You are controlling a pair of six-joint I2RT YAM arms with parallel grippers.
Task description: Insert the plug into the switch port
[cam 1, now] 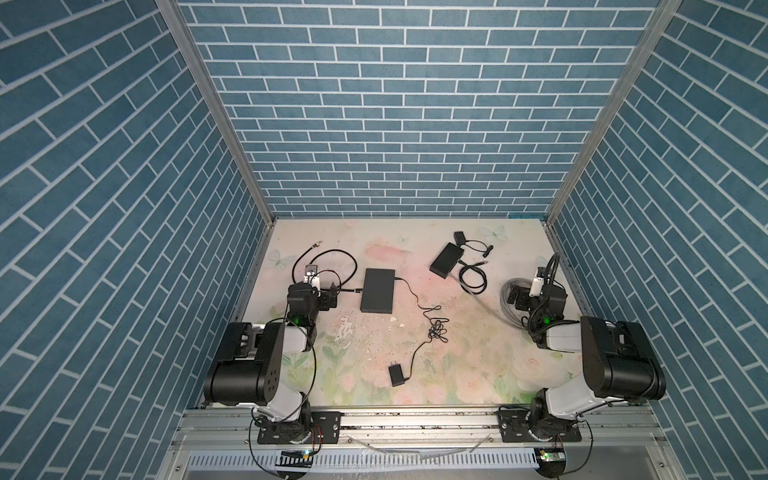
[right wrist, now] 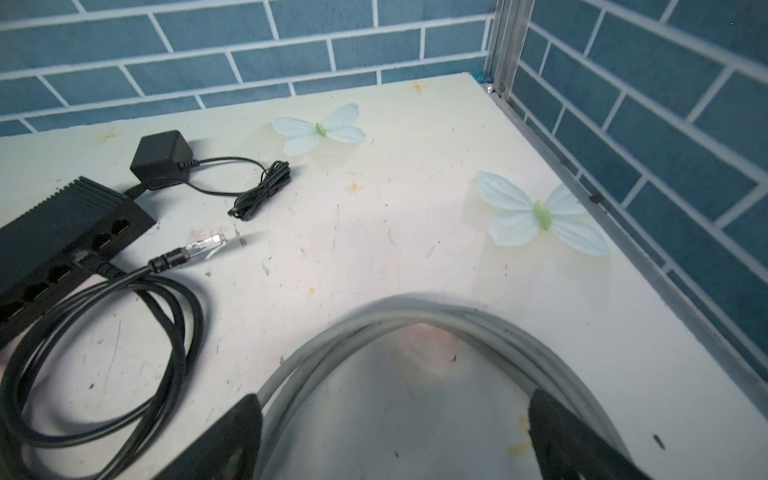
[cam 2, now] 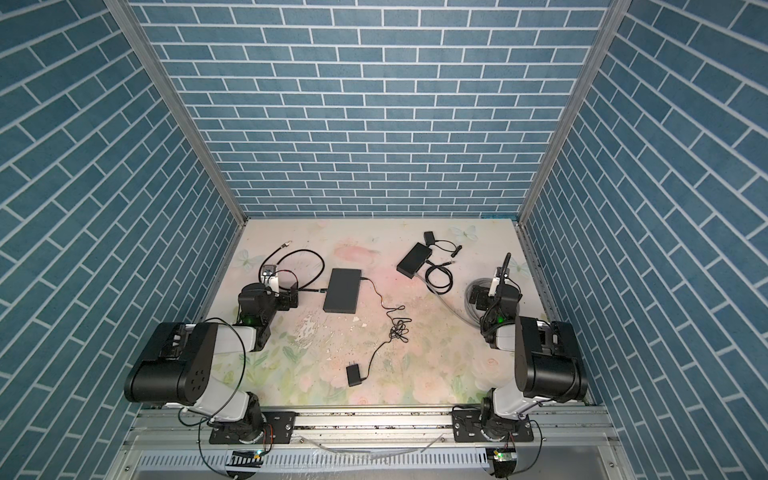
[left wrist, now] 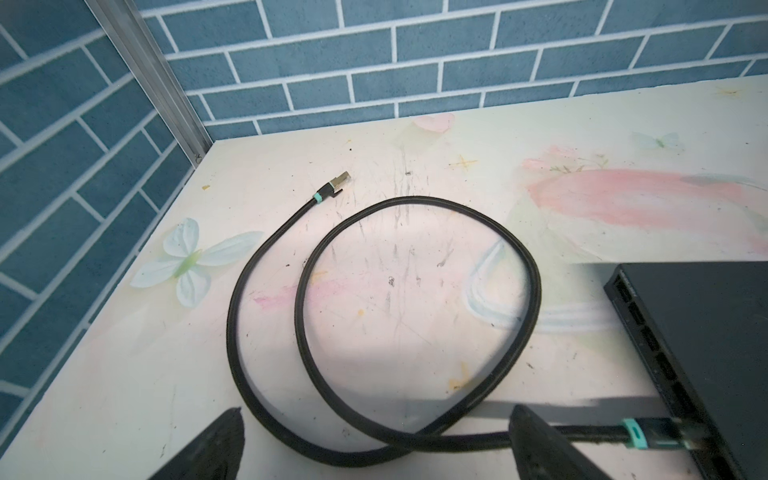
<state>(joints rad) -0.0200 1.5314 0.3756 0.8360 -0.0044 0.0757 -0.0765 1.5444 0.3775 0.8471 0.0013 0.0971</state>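
A flat black switch (cam 1: 378, 295) lies left of centre in both top views (cam 2: 343, 291). A black braided cable (left wrist: 415, 316) loops on the table beside it. Its teal-banded plug (left wrist: 654, 434) lies with its tip in a port on the switch's side face (left wrist: 665, 365). The cable's other plug (left wrist: 337, 183) lies free near the back corner. My left gripper (left wrist: 376, 419) hangs open just above the cable, holding nothing, a little left of the switch (cam 1: 330, 297). Over a grey cable coil (right wrist: 415, 324), my right gripper (right wrist: 397, 399) is open and empty.
A smaller black switch (cam 1: 446, 259) lies at the back right with a black cable (right wrist: 124, 332), a clear plug (right wrist: 205, 245) and a power adapter (right wrist: 162, 160). Another adapter (cam 1: 397, 374) lies near the front, its thin cord (cam 1: 434, 328) running to the big switch.
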